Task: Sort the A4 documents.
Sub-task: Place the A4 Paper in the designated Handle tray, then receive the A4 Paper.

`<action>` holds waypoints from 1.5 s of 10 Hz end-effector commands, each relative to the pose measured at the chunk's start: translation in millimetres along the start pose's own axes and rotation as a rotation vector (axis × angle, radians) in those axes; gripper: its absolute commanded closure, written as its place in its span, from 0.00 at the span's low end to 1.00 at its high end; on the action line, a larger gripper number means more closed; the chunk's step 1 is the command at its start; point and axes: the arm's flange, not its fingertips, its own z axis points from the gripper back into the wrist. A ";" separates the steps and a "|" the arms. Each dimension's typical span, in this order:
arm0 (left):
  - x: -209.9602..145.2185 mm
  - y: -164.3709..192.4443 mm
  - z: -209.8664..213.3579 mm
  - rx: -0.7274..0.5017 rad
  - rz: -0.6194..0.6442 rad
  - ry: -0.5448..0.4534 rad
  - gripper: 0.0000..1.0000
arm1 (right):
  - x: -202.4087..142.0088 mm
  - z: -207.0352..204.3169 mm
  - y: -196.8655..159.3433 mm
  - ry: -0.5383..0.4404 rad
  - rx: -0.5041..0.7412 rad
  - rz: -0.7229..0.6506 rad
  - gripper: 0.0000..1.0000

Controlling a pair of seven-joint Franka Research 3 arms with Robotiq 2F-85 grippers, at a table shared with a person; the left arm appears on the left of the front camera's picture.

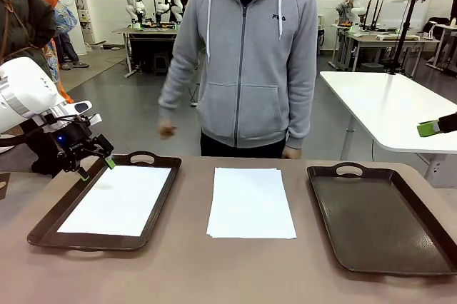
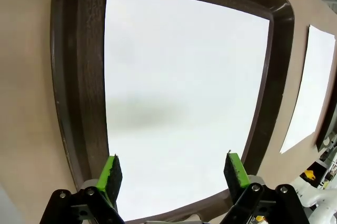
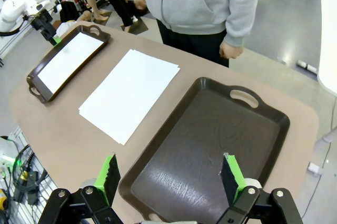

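A white A4 sheet (image 1: 118, 199) lies flat inside the left brown tray (image 1: 150, 158); the left wrist view looks down on this sheet (image 2: 184, 103) in its tray (image 2: 79, 77). My left gripper (image 1: 95, 169) hovers open over the tray's far left corner, holding nothing; its green pads (image 2: 111, 174) stand wide apart. A stack of white A4 sheets (image 1: 250, 201) lies on the table's middle, also seen as the stack (image 3: 129, 92). My right gripper (image 3: 171, 177) is open, high above the right tray (image 3: 210, 155), which holds nothing; one green fingertip (image 1: 427, 128) shows at the right edge.
The right brown tray (image 1: 378, 215) sits on the brown table (image 1: 214, 268). A person in a grey hoodie (image 1: 246, 54) stands at the far side, hands (image 1: 167, 130) down near the table edge. A white table (image 1: 393, 104) stands behind at right.
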 end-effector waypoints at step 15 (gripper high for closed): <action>-0.6 -0.4 1.1 0.000 0.000 -0.003 0.00 | -1.1 -2.6 -1.9 -0.007 0.019 0.002 0.00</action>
